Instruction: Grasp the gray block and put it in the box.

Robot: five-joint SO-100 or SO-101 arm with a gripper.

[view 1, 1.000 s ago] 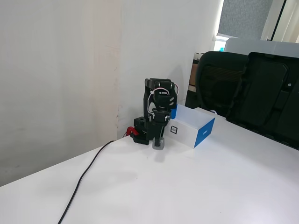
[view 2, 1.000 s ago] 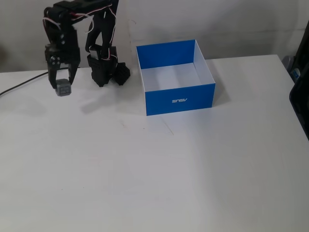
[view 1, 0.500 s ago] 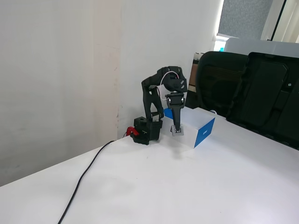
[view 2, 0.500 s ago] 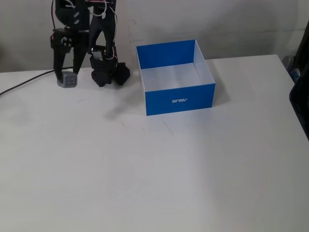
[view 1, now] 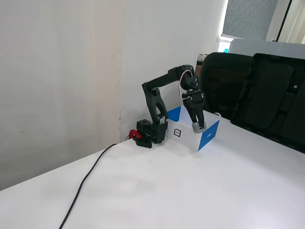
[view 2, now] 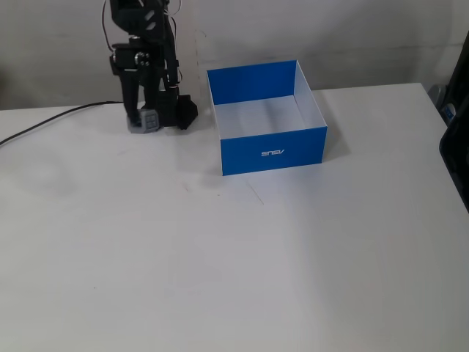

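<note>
Claw (view 2: 143,122) pointing straight down, and it is pinched around the gray block (view 2: 149,119), fingers closed in on either side of it. In a fixed view from the front, the block is held up in the air, well above the white worktop (view 2: 234,264), just in front of the arm's black base (view 2: 179,111). The box (view 2: 272,152), blue and white, stands to the right of the claw in that view, near but apart, with its open top facing up and white lettering on its front wall.

Switch to a fixed view from the side: the black arm (view 1: 159,88) arches up from its base and folds down, the claw (view 1: 198,126) clamping the gray block (view 1: 198,126), which shows in front of the box (view 1: 208,135) from this angle. A red clamp (view 1: 136,135) grips the worktop (view 1: 190,191) edge beside the base, and a black cable (view 1: 88,179) trails off across the surface toward the lower left. A black office chair (view 1: 267,95) stands behind the worktop at right.
</note>
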